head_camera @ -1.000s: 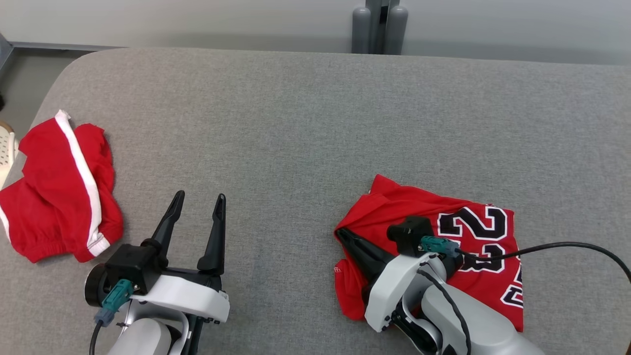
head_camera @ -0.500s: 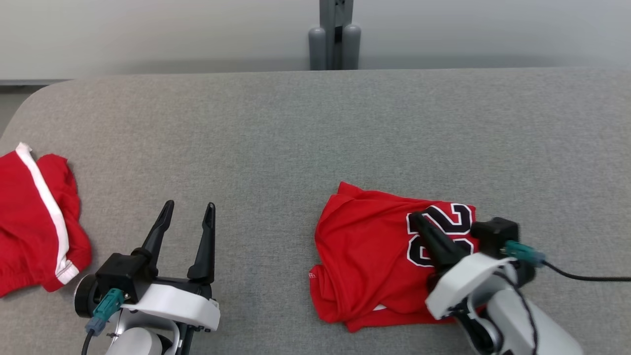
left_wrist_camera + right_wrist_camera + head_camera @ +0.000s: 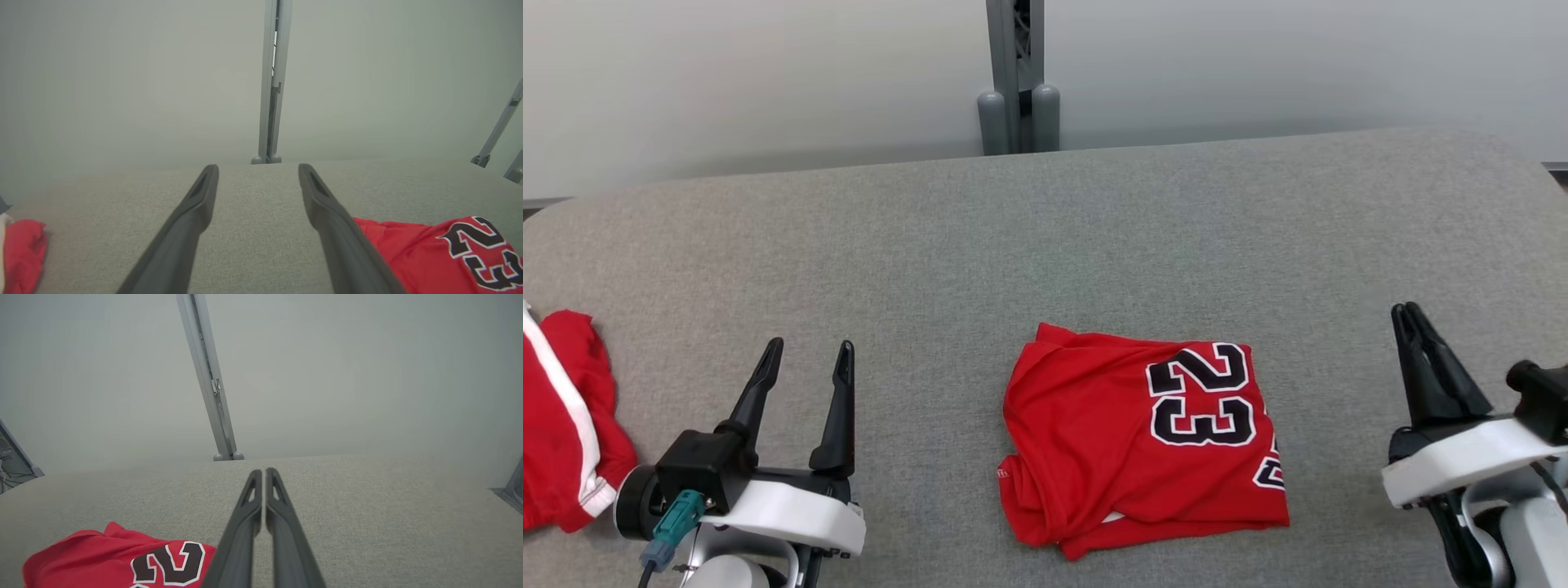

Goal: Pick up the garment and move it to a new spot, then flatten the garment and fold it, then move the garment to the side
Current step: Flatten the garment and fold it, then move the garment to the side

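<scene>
Right gripper [image 3: 1405, 309] is pressed together, empty, right of the folded jersey [image 3: 1094, 441]; left gripper [image 3: 809, 345] spread, empty, on its left.

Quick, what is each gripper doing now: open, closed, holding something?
Left gripper: open, fingers spread, holding nothing.
Right gripper: closed, fingers pressed together, holding nothing, apart from the jersey.

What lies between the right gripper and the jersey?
Nothing but bare grey table, seen in the head view: the shut right gripper sits apart from the folded jersey.
</scene>
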